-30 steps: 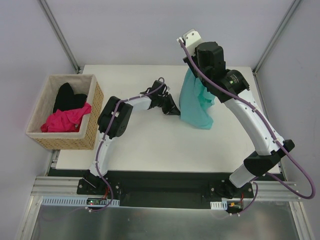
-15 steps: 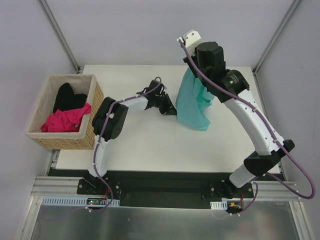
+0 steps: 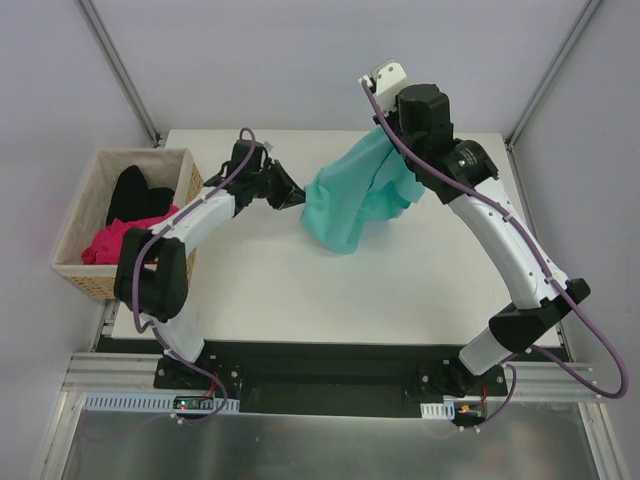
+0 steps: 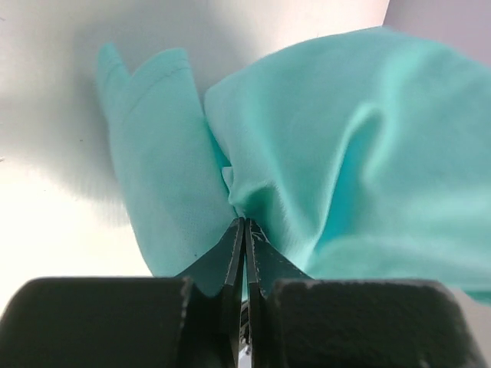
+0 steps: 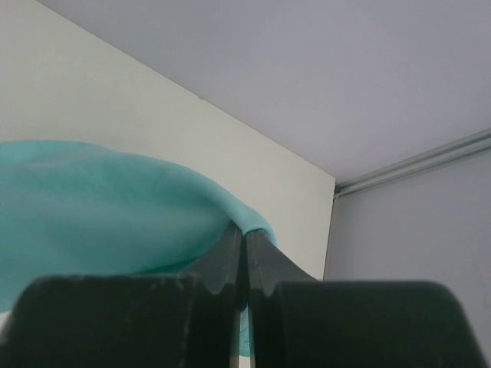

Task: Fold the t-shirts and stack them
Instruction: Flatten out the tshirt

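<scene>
Left claw: jaws pressed together on a pinch of the teal t-shirt. In the left wrist view the cloth bunches right at the fingertips and fans away in two lobes.

Right claw: jaws likewise closed, with a rolled edge of the same teal t-shirt caught between the tips. In the right wrist view the fabric runs off to the left.

Top view: the teal t-shirt hangs spread between the two arms over the far half of the desk. Its right end is high under the right arm's wrist, and its left end is lower at the left claw. The middle sags in a loose fold toward the desk surface. Cannot tell whether the lowest fold touches the desk.

Wicker basket stands on the desk's left end. Inside it, the black t-shirt lies crumpled toward the far side. The pink t-shirt is crumpled toward the near side and touches the black one. Both are well apart from the teal t-shirt.
</scene>
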`<state>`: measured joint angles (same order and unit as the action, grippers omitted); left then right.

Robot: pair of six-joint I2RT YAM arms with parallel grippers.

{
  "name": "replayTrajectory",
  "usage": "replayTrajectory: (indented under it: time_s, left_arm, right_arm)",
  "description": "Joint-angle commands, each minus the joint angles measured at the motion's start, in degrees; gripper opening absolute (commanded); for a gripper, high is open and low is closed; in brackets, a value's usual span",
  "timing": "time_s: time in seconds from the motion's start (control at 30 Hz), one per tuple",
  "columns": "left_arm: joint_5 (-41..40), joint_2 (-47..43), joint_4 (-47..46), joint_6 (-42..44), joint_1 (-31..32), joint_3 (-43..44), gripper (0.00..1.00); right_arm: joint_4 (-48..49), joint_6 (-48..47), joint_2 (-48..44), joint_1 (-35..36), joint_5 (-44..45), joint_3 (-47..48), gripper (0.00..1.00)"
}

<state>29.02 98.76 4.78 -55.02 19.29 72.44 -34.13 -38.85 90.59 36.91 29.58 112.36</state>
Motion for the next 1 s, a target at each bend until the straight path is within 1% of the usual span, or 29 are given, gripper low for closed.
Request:
replayTrajectory:
  time_s: [0.0, 0.2, 0.33, 0.5, 0.63, 0.73, 0.97]
  left_arm:
    - [-3.96, -9.63, 6.55, 4.56, -1.53, -0.12, 0.0]
    - [-8.0, -15.43, 15.16, 9.05, -3.55, 4.01, 0.0]
    - [-10.29, -17.9, 18.85, 11.25, -5.4, 6.21, 0.0]
    - [-12.58, -21.15, 21.68, 12.92, -8.38, 7.71, 0.0]
    - [-13.81, -23.87, 22.91, 13.63, -12.24, 8.59, 0.0]
    - [-15.04, -24.93, 25.01, 15.12, -14.53, 11.48, 0.0]
    - [-16.8, -24.93, 30.11, 18.81, -17.97, 21.93, 0.0]
  right_arm:
    - [4.07, -0.79, -3.05, -2.27, 1.62, -2.58, 0.01]
    - [4.07, -0.52, -0.85, -5.09, 1.62, -2.5, 0.01]
    - [3.9, -0.26, 0.64, -7.72, 0.83, -1.61, 0.01]
    - [3.54, 0.27, 0.56, -9.74, 0.12, -1.35, 0.01]
    - [3.54, 0.35, 0.2, -11.15, -0.58, -1.09, 0.01]
    - [3.46, 0.36, 0.2, -11.42, -1.11, -0.47, 0.01]
    - [3.02, 0.62, 0.38, -11.42, -1.63, 1.81, 0.01]
